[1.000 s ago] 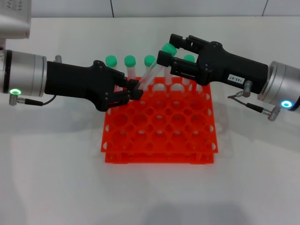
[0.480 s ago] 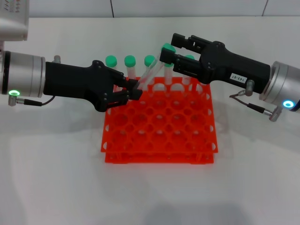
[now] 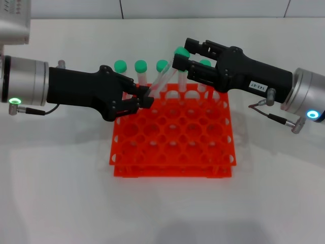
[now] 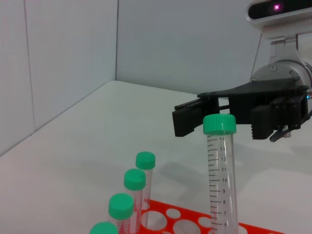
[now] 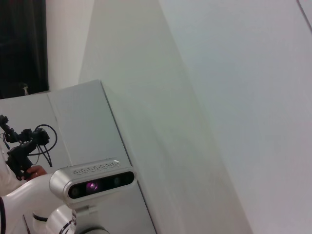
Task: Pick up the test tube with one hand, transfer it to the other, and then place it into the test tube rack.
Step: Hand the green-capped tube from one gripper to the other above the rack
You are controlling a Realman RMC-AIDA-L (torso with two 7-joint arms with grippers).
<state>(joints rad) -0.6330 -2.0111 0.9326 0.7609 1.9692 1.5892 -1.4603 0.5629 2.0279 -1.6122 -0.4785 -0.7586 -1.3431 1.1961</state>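
Right hand (image 3: 179,61) has closed a little over the last second, its fingers apart either side of the green cap of the test tube (image 3: 163,77); contact unclear. Left hand (image 3: 147,97) stays clamped on the slim clear tube's lower end, tilted above the glossy orange-red test tube rack (image 3: 172,147)

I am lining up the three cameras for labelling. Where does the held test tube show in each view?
Head view: test tube slants over the rack, from the left gripper up to the right gripper.
Left wrist view: upright, right of centre.
Right wrist view: not in it.
Shared landmark: its green cap.
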